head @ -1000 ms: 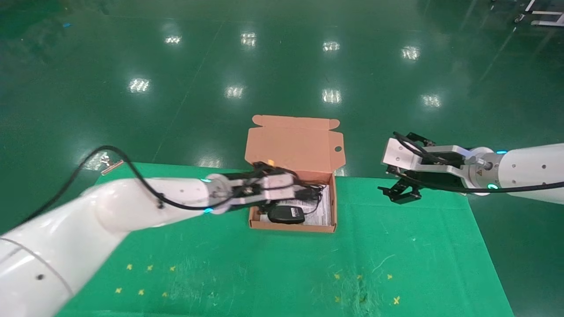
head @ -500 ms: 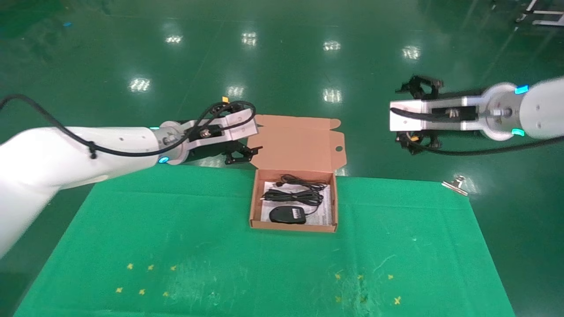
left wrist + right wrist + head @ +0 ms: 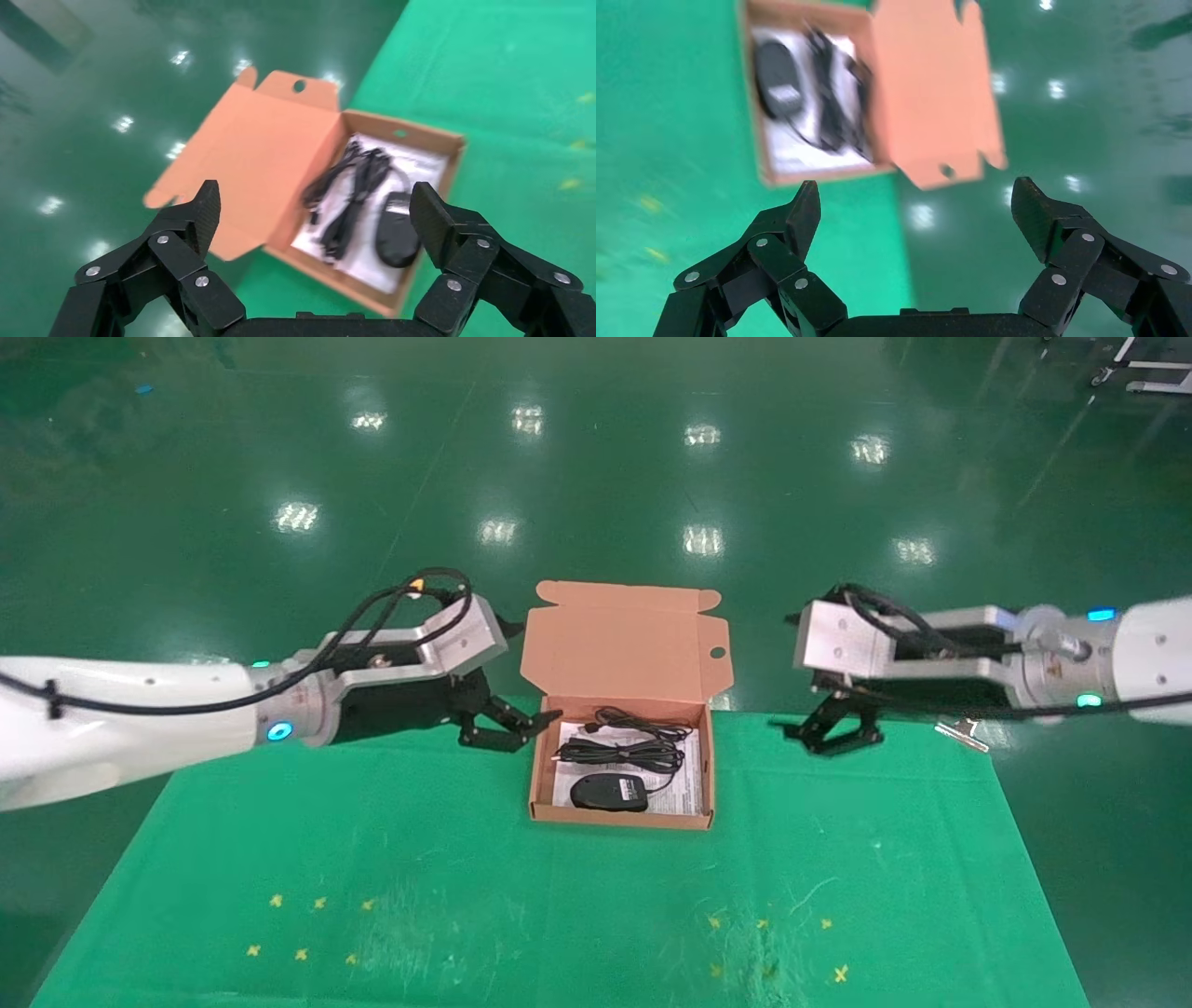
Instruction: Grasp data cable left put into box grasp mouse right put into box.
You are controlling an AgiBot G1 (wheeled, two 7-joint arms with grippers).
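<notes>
The tan cardboard box stands open at the far middle of the green table, its flap lid upright behind. Inside, on the white sheet, lie the bundled black data cable toward the back and the black mouse in front. The cable and the mouse show in the left wrist view, and the mouse and the cable show in the right wrist view. My left gripper is open and empty just left of the box. My right gripper is open and empty, right of the box near the table's far edge.
A metal clip sits at the table's far right corner. Small yellow cross marks dot the green cloth near the front. Beyond the far edge is the shiny green floor.
Both arms have moved up higher above the table. The left gripper is again close to the box's left side. The box's contents have not moved.
</notes>
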